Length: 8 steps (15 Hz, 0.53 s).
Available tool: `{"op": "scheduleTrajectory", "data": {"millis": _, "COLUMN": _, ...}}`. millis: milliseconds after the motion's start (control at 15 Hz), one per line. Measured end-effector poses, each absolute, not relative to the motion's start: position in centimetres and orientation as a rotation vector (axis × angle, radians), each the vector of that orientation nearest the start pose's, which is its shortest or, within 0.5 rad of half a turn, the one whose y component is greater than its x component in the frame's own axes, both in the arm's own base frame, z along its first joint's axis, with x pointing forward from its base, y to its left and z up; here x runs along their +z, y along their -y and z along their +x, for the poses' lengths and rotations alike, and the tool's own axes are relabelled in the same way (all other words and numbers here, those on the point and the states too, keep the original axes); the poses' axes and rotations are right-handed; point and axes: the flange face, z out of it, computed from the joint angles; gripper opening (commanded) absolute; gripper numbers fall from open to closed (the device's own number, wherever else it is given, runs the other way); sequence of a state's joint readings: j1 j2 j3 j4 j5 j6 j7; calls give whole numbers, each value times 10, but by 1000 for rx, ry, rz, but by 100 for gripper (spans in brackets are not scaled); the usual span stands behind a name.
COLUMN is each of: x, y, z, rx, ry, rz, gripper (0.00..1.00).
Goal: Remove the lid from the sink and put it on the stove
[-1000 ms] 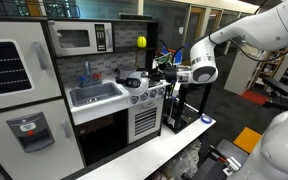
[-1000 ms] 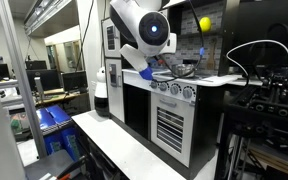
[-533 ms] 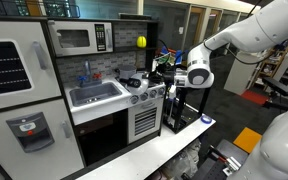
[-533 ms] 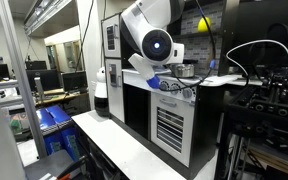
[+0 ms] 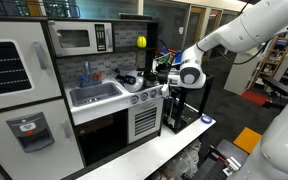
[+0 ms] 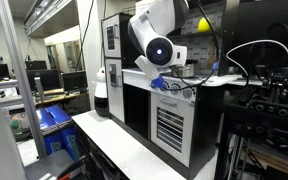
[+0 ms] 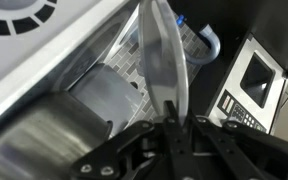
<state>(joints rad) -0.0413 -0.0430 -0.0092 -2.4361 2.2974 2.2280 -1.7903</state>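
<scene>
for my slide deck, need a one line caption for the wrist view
Hand shut on the lid, seen edge-on, between the silver pot and the microwave

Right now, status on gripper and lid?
Gripper shut on lid, held on edge. Lid clear of sink, over stove, not set down. Pot close beside.

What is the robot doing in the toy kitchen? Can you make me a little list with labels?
Robot part: black pincer, shut on the lid
Held thing: thin clear plastic round lid, seen edge-on, standing upright in the grip
Where: up in the air beside the small toy stove with knobs
Sink: light grey rectangular toy sink, lid not in it
Nearby: shiny silver metal pot, close to the held lid
Left to do: set the lid down on the stove
</scene>
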Motion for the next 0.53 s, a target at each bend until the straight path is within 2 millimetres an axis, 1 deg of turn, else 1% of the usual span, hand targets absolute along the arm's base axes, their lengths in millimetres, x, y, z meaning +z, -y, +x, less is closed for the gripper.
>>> {"op": "scheduleTrajectory", "data": {"millis": 333, "x": 343, "y": -10, "z": 515, "rx": -1281, "ry": -201, "rz": -1832, "gripper": 2}}
{"op": "scheduleTrajectory", "data": {"millis": 400, "x": 343, "y": -13, "z": 518, "rx": -1280, "ry": -197, "rz": -1835, "gripper": 33}}
{"op": "scheduleTrajectory", "data": {"millis": 467, "x": 344, "y": -15, "z": 521, "rx": -1279, "ry": -194, "rz": -1841, "gripper": 34}}
{"op": "scheduleTrajectory", "data": {"millis": 533, "x": 345, "y": -17, "z": 523, "rx": -1278, "ry": -192, "rz": -1850, "gripper": 41}}
